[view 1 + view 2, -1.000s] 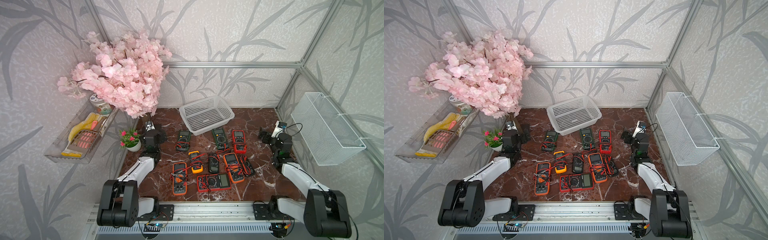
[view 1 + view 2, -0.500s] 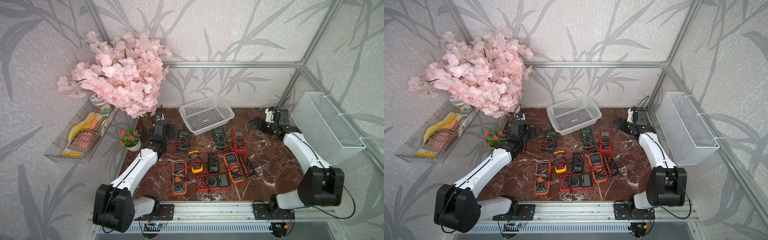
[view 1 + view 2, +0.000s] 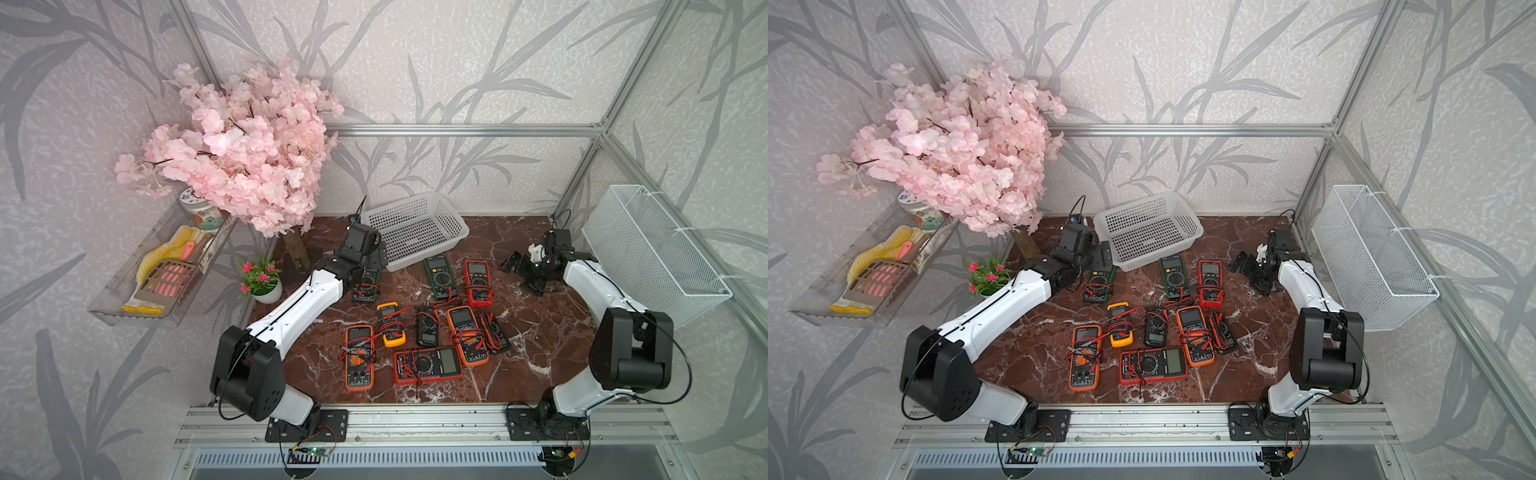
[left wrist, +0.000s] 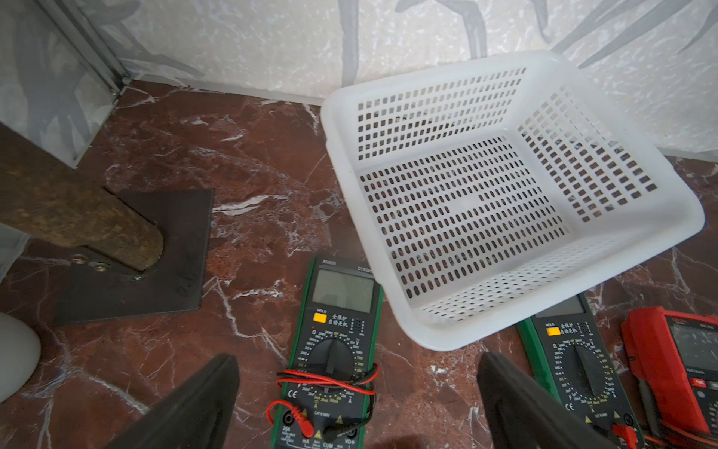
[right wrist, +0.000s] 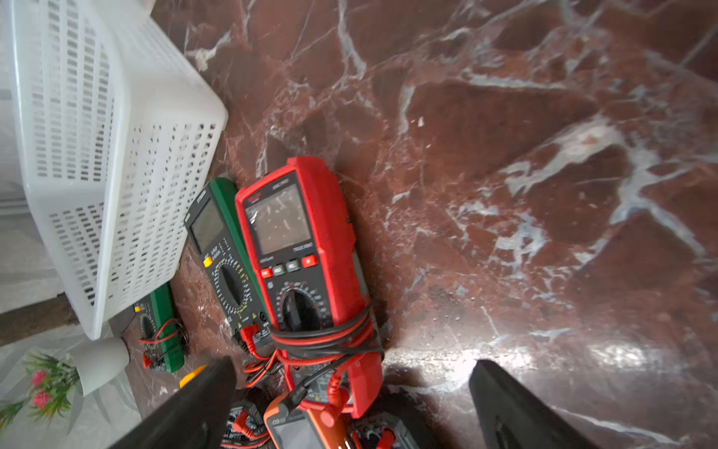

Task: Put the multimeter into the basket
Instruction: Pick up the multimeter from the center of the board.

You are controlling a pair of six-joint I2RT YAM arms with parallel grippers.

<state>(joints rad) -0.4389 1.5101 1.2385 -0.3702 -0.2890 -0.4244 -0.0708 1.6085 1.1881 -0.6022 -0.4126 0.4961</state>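
Left gripper: jaws spread wide, nothing pinched, low over the green multimeter (red and black leads wound round its lower half). Green multimeter flat and face up on the red marble tabletop, display end right at the near corner of the white plastic basket; touching or just short of it, cannot tell. Basket upright at the back of the tabletop, close to the rear wall, perforated sides and bottom, empty. Right gripper: jaws spread wide too, holding nothing, near the lead-wrapped end of the red multimeter, over marble on its right. Second green multimeter snug against the red one, between it and the basket. In both top views, more meters in a loose cluster nearer the robot: yellow multimeter, orange multimeter, wide red multimeter lying crosswise. Off to the sides: pink blossom tree, small potted flowers, white wire-mesh bin
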